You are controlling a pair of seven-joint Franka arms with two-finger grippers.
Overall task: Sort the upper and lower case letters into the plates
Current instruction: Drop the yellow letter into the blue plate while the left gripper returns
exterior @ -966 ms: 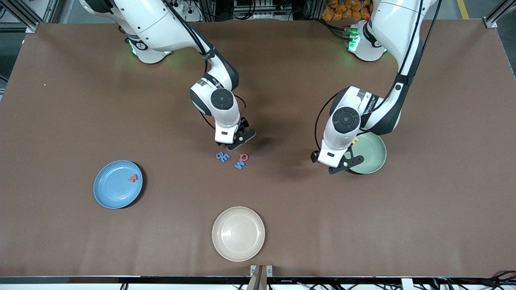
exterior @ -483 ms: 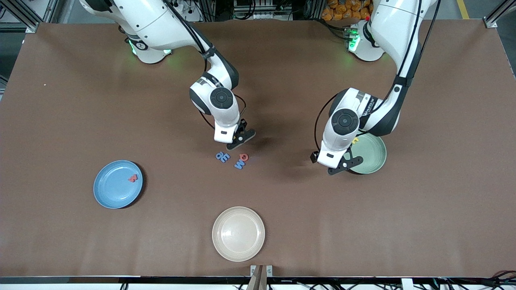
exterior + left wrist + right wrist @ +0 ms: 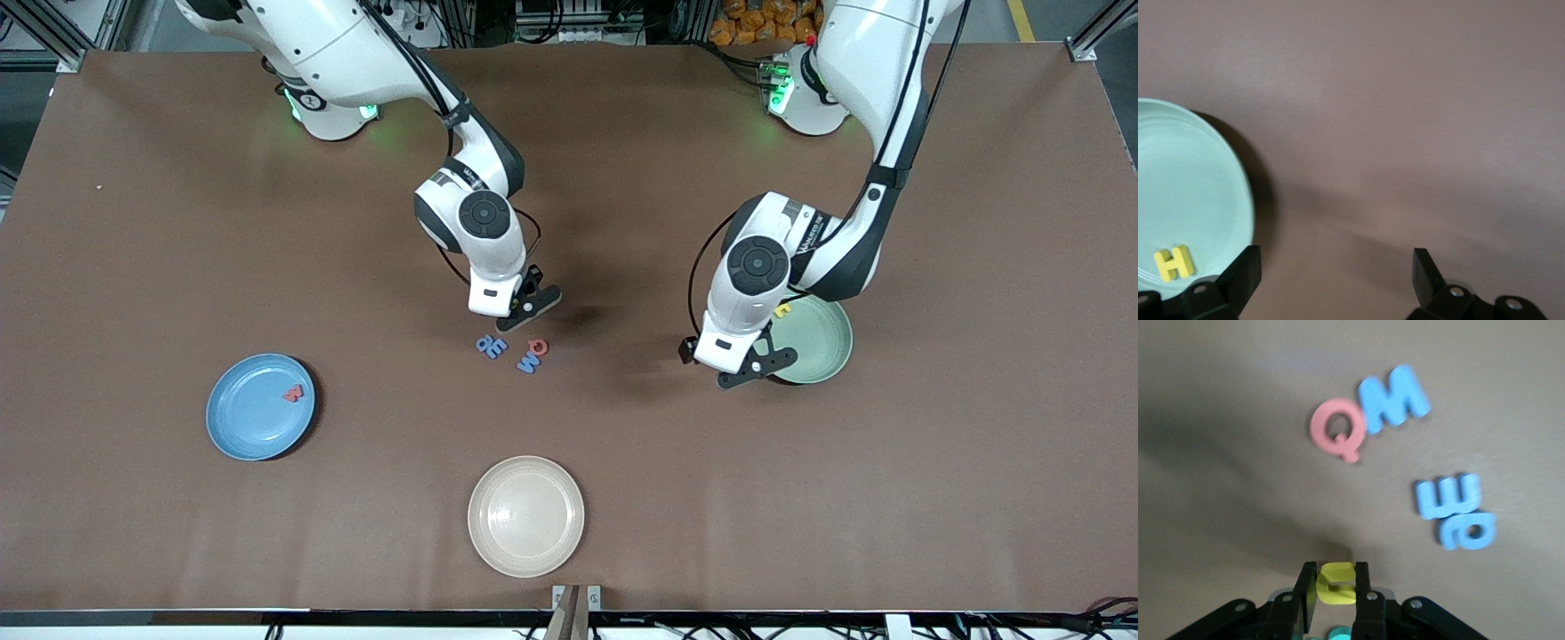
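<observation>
Right gripper (image 3: pixel 1335 587) clamped on yellow letter (image 3: pixel 1335 582), up over counter (image 3: pixel 622 444). Just beside it on counter: loose cluster, red Q (image 3: pixel 1335 429) touching blue M (image 3: pixel 1397 398), blue m (image 3: pixel 1448 495) touching blue a (image 3: pixel 1467 530).

Left gripper (image 3: pixel 1335 280) wide open, empty, over counter at rim of pale green plate (image 3: pixel 1218 167); yellow H (image 3: pixel 1173 262) in plate.

Blue plate (image 3: pixel 249 418) well apart, red letter (image 3: pixel 293 392) in it.
</observation>
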